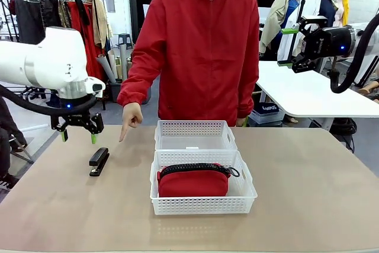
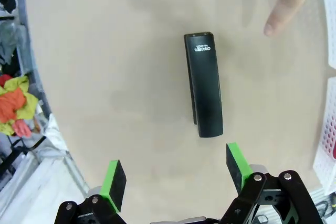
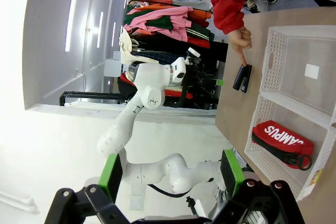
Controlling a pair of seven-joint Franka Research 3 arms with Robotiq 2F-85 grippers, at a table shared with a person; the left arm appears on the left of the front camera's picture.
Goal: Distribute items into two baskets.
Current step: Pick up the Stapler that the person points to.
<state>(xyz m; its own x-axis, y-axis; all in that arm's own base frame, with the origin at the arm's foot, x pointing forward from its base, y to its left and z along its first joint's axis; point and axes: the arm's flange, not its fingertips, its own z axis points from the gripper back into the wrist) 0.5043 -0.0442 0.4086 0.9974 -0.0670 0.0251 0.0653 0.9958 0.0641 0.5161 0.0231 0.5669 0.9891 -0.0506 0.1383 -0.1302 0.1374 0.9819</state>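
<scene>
Bright, even indoor light falls from above. The stapler (image 1: 99, 161) throws only a faint, soft shadow on the table (image 1: 308, 194). At the right wrist view's left side, ceiling light strips (image 3: 71, 19) and the surface below them blow out white, and its edges bend strongly.

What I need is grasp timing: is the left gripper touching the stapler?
Apart. In the left wrist view, bare table shows between the open left gripper and the near end of the stapler.
</scene>
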